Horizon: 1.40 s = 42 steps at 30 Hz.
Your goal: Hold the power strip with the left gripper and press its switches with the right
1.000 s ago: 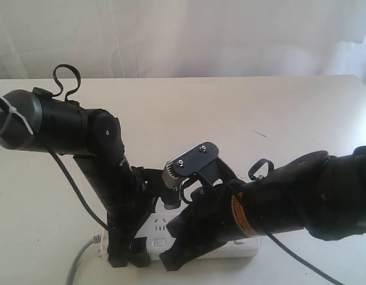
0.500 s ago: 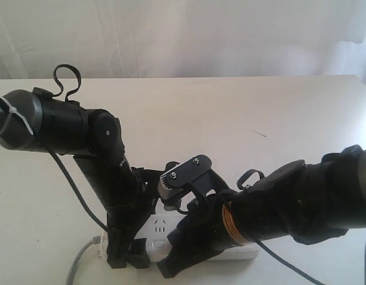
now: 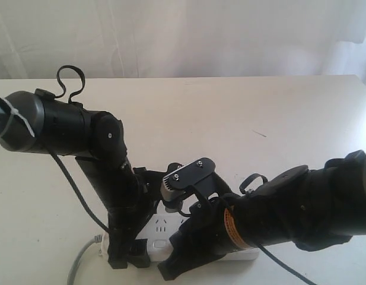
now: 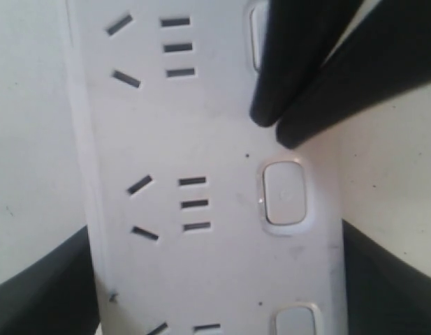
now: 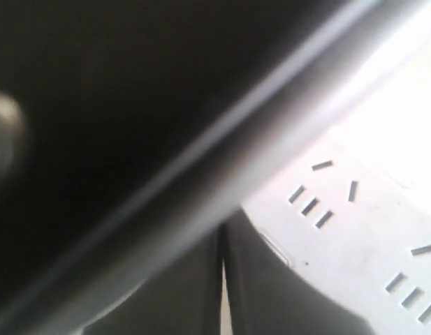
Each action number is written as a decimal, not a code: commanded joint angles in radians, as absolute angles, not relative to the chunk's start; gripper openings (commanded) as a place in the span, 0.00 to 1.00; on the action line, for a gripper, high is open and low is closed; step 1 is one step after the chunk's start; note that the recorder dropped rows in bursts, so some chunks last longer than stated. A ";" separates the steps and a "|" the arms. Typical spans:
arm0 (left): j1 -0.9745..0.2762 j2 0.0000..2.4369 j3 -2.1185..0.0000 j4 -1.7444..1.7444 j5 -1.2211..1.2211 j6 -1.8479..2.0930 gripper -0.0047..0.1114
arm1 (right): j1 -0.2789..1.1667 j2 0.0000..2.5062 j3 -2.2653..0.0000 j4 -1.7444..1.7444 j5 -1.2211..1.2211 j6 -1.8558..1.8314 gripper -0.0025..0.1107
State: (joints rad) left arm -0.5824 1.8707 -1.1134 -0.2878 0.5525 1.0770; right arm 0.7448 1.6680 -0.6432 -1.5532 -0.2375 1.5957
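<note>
The white power strip (image 3: 161,229) lies at the table's front edge, and its grey cord (image 3: 80,262) runs off to the left. My left gripper (image 3: 127,254) is shut on the strip's left part. In the left wrist view its black jaws hug both long sides of the strip (image 4: 201,139). Three switches show there, one in full (image 4: 285,193). My right gripper (image 4: 274,125) is shut, its tips over the strip's button side and partly covering the farther switch (image 4: 256,31). The right wrist view shows the same shut gripper (image 5: 222,279) on the strip (image 5: 362,230). Whether it presses I cannot tell.
The pale table (image 3: 242,113) stretches back to a white curtain (image 3: 183,35). Both black arms crowd the front middle: the left one (image 3: 52,127) with a looped cable, the right one (image 3: 301,208) with an orange label band.
The right arm has slid a little leftward and lower over the strip. The left arm and the strip have stayed where they were.
</note>
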 commanded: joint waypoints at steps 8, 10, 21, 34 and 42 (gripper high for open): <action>-0.583 1.875 -1.106 -0.261 0.600 1.068 0.04 | 0.740 1.613 -0.583 -1.571 -0.046 1.623 0.02; -0.583 1.875 -1.106 -0.261 0.600 1.067 0.04 | 0.740 1.613 -0.583 -1.563 -0.051 1.623 0.02; -0.583 1.875 -1.106 -0.261 0.600 1.051 0.04 | 0.740 1.613 -0.613 -1.560 -0.125 1.626 0.02; -0.583 1.875 -1.106 -0.261 0.600 1.051 0.04 | 0.740 1.617 -0.637 -1.499 -0.201 1.626 0.02; -0.583 1.875 -1.106 -0.261 0.600 1.051 0.04 | 0.740 1.667 -0.637 -1.476 -0.204 1.626 0.02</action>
